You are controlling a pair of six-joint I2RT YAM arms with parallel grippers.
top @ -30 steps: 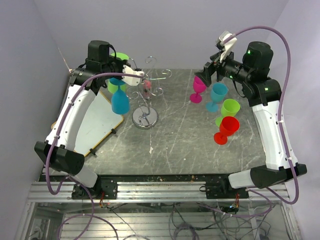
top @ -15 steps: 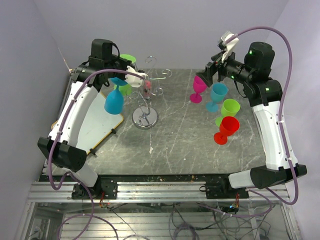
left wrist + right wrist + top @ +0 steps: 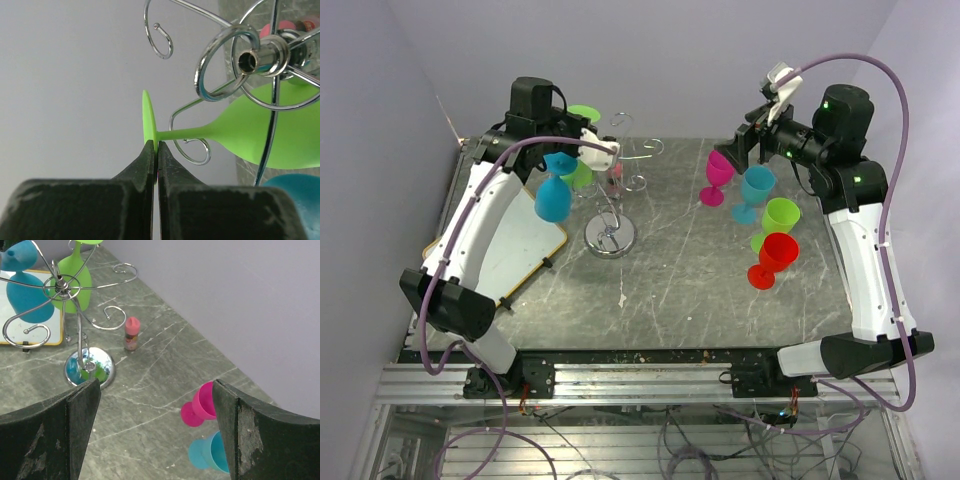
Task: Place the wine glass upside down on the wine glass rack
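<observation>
A green wine glass hangs bowl-down at the silver wine glass rack. Its stem lies against one curled arm. My left gripper is shut on the rim of its round foot. From above, that gripper sits just left of the rack's top. A blue glass hangs upside down on the rack's left side. My right gripper stands open and empty, high over a pink glass and a teal glass.
Pink, teal, green and red glasses stand at the right. A small pink bottle stands behind the rack's shiny disc base. A white board lies at the left.
My left gripper has carried the green glass to the right, closer to the rack's centre. The blue glass has shifted slightly. The right arm has barely moved.
</observation>
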